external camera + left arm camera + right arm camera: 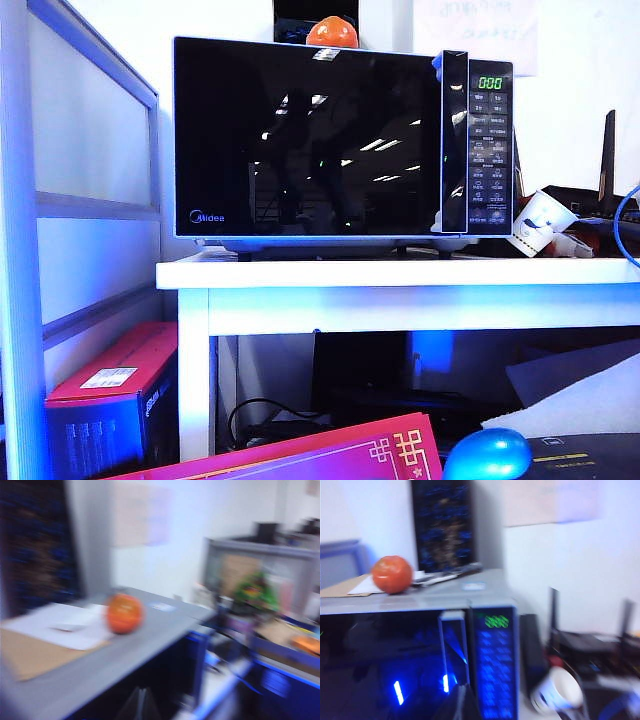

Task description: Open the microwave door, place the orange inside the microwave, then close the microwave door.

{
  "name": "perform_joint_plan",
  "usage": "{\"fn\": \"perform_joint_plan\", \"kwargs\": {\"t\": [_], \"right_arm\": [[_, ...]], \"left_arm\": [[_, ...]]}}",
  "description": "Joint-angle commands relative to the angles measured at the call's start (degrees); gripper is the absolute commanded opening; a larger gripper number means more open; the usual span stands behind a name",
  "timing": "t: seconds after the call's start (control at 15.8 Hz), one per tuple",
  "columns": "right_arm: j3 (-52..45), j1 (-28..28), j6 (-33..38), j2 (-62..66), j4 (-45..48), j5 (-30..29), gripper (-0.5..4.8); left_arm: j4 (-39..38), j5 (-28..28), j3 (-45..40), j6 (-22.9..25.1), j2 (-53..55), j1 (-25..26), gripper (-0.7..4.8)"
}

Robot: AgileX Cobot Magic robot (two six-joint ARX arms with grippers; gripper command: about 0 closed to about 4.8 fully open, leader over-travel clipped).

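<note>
**Orange on top, door shut**

The orange is seen resting on the microwave, whose door is closed. The left gripper and right gripper, fingers pressed together, are glimpsed only in their wrist views, holding nothing.

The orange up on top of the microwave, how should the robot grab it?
Grip the orange around its round middle, one finger on each side, coming from above or the front. It sits free on the flat top of the microwave, and the wall stands close behind it.
</note>
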Motion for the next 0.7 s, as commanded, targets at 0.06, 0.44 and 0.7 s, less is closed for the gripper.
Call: {"fn": "perform_joint_plan", "kwargs": {"t": [0.06, 0.44, 0.7], "right_arm": [[7.2, 0.0, -1.9, 8.0, -0.2, -3.7, -0.01], [20.5, 0.0, -2.0, 26.8, -2.1, -5.6, -0.01], [21.1, 0.4, -2.3, 32.7, 1.8, -7.5, -0.01]], "left_arm": [[-5.0, 2.4, 2.7, -0.1, 2.4, 0.0, -0.06], [-6.3, -15.3, 3.0, 0.5, 3.2, -4.5, -0.06], [-5.9, -14.9, 3.0, 5.5, 4.1, -5.9, -0.05]]}}
